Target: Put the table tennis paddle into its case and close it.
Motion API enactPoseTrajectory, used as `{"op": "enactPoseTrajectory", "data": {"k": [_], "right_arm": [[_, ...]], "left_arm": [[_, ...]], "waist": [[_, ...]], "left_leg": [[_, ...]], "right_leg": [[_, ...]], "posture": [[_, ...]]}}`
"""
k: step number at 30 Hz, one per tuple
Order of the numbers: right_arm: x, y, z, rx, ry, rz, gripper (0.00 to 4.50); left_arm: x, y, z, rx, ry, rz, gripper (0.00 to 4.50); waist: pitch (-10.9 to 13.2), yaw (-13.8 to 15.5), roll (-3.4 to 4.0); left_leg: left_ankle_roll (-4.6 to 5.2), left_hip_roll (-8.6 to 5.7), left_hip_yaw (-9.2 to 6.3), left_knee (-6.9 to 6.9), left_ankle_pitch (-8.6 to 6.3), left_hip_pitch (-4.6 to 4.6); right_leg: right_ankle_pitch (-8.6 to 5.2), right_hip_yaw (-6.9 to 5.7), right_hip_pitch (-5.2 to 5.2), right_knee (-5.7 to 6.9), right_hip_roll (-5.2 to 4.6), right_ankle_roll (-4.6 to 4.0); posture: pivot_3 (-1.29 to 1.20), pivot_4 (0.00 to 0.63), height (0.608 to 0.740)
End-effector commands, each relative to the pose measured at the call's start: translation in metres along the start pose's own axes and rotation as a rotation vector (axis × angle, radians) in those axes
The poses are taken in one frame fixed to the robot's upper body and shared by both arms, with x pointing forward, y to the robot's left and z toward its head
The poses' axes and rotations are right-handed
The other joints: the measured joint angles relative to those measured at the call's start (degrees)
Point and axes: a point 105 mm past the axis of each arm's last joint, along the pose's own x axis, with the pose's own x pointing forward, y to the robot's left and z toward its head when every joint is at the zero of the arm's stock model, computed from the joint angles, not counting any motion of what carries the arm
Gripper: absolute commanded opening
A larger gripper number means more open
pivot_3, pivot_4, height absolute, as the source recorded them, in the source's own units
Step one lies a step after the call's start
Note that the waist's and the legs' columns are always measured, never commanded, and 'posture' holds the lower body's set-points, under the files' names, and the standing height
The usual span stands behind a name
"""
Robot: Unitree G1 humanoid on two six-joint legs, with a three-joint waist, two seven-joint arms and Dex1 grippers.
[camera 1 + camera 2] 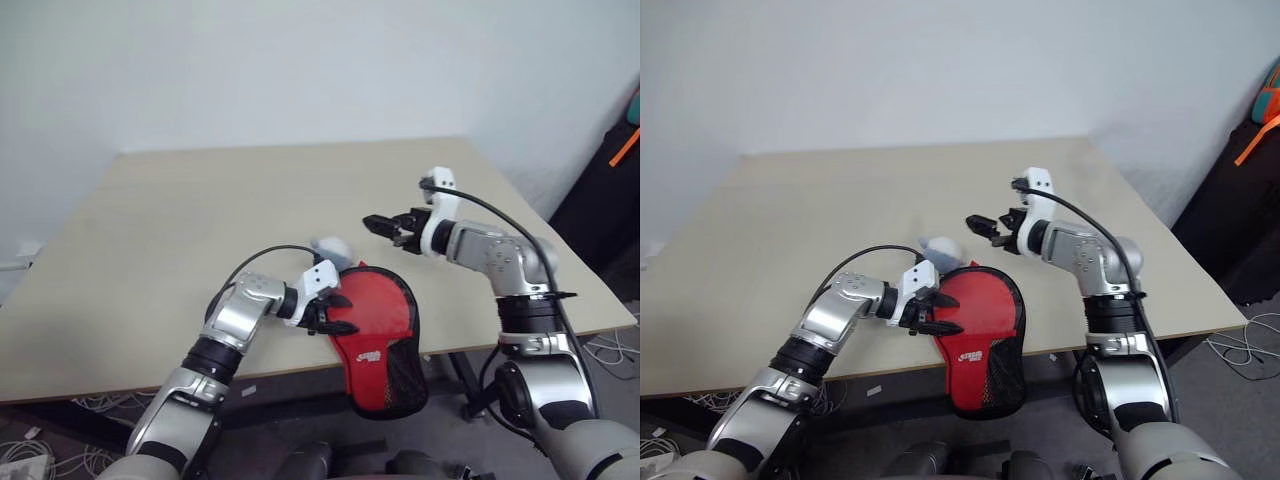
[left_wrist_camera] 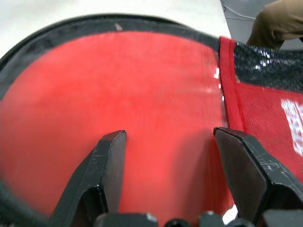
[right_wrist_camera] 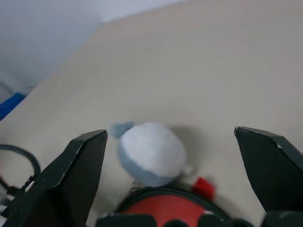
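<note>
Case (image 1: pixel 378 325), paddle-shaped soft red fabric with black edging and black mesh at its narrow end, is lying over the tabletop's (image 1: pixel 200 210) near edge. Left claw (image 1: pixel 338 313) is hovering open over it; right claw (image 1: pixel 378 226) is gaping wide, empty.

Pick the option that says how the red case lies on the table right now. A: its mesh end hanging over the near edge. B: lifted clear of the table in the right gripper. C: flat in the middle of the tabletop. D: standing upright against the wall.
A: the case lies at the table's near edge, its black mesh narrow end sticking out past the edge.
</note>
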Motion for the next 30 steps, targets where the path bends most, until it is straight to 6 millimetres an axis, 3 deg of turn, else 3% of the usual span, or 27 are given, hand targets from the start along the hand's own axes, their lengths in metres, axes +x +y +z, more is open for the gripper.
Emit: {"op": "enactPoseTrajectory", "data": {"k": [1,6,14,18,23,26,30], "right_arm": [[0.008,0.010,0.014,-0.021,-0.030,0.036,4.48],[0.034,0.009,0.005,0.015,-0.013,0.018,4.48],[0.067,0.011,-0.031,-0.024,0.088,0.006,4.48],[0.079,0.018,-0.046,-0.016,0.127,0.023,4.48],[0.087,0.020,-0.063,-0.150,0.191,-0.003,4.48],[0.090,0.022,-0.063,-0.157,0.178,-0.003,4.48],[0.091,0.017,-0.048,-0.152,0.099,-0.055,3.57]], "left_arm": [[-0.004,-0.006,-0.034,-0.096,0.093,-0.012,3.12],[-0.001,-0.003,-0.042,-0.112,0.101,0.019,3.12],[0.000,-0.001,-0.044,-0.108,0.097,0.035,3.12],[-0.002,0.000,-0.040,-0.109,0.083,0.046,3.12],[-0.005,0.000,-0.038,-0.109,0.072,0.064,3.12],[-0.006,0.001,-0.037,-0.112,0.065,0.078,3.12],[-0.007,0.001,-0.038,-0.117,0.071,0.091,3.12]], "waist": [[0.00,-0.02,0.04],[-0.07,-0.10,0.18],[-0.10,0.01,0.24],[-0.11,-0.05,0.27],[-0.10,-0.19,0.32],[-0.10,-0.24,0.33],[-0.09,-0.24,0.35]], "left_leg": [[-0.12,0.00,-0.02,0.00,0.07,0.00],[-0.26,-0.01,-0.01,-0.03,0.05,0.07],[-0.19,-0.10,0.02,-0.23,-0.02,0.55],[-0.31,-0.10,0.02,-0.30,0.05,0.64],[-0.39,-0.10,0.04,-0.36,0.09,0.70],[-0.43,-0.09,0.03,-0.40,0.11,0.73],[-0.49,-0.03,0.01,-0.40,0.12,0.74]], "right_leg": [[0.00,-0.01,0.00,0.00,0.00,0.00],[0.00,0.00,0.03,0.00,0.03,0.00],[0.00,0.10,0.39,0.01,0.01,0.00],[0.00,0.17,0.43,0.02,0.10,0.00],[0.00,0.37,0.44,0.02,0.21,0.00],[0.00,0.64,0.44,0.02,0.49,0.00],[0.00,0.71,0.44,0.02,0.57,-0.01]], "posture": [[0.00,0.000,0.740],[0.00,0.000,0.740],[0.00,0.000,0.740],[0.00,0.000,0.740],[0.00,0.000,0.740],[0.00,0.000,0.740],[0.00,0.000,0.740]]}}
